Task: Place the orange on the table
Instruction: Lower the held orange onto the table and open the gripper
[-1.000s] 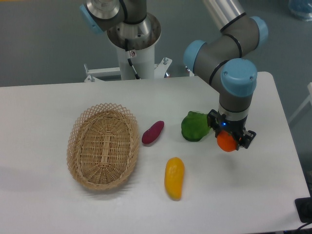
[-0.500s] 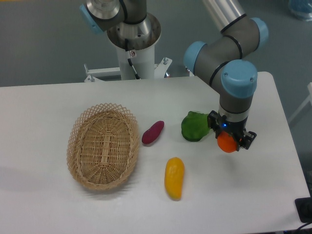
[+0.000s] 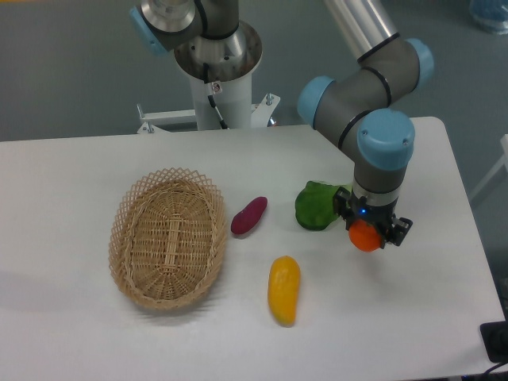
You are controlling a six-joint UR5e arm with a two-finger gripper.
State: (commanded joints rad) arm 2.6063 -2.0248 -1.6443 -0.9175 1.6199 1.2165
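We see the claw (image 3: 367,235), closed on the orange (image 3: 364,236), has moved slightly down toward the table; release onto the surface (image 3: 429,317) seems not yet done.

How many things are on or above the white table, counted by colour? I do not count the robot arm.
Orange: 1, the orange, held between the jaws
Green: 1, the green leafy vegetable
Yellow-orange: 1, the elongated mango-like fruit
Purple: 1, the purple sweet-potato-like piece
Tan: 1, the wicker basket
Total: 5
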